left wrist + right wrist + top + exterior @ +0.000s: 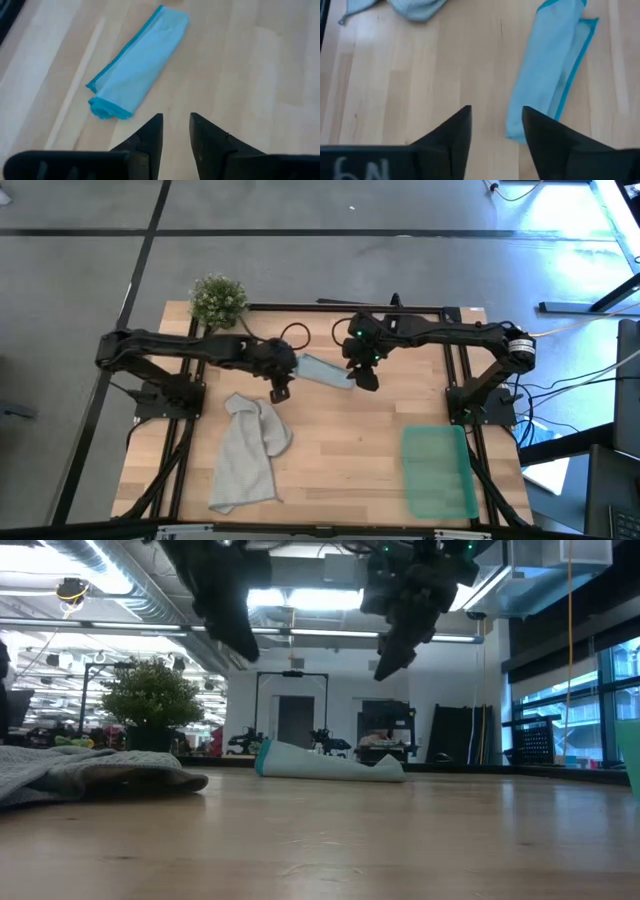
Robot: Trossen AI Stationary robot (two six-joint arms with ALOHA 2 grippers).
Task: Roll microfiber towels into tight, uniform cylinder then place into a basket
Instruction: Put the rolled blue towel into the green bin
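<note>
Above the far middle of the wooden bench (330, 450), two dark arms hang over a folded pale blue towel (322, 370); the left claw (280, 392) hovers clear of the boards with its two fingers parted by a narrow gap and nothing between them, the towel's near end lying just beyond its tips in the left wrist view (137, 67); the right claw (366, 380) is raised off the bench too, its fingers spread and empty, the towel's other end just ahead of and beside one finger in the right wrist view (552, 70); the blue strip rests flat on the bench between the two claws, touched by neither, as the low view shows (325, 762); the light grey towel (248, 452) lies crumpled and unrolled on the near side of the left claw, close to it; the green basket (438, 472) sits well apart from the right claw, toward the bench's near right corner; a small bushy plant (218, 300) stands at the far left corner, behind the left arm.
</note>
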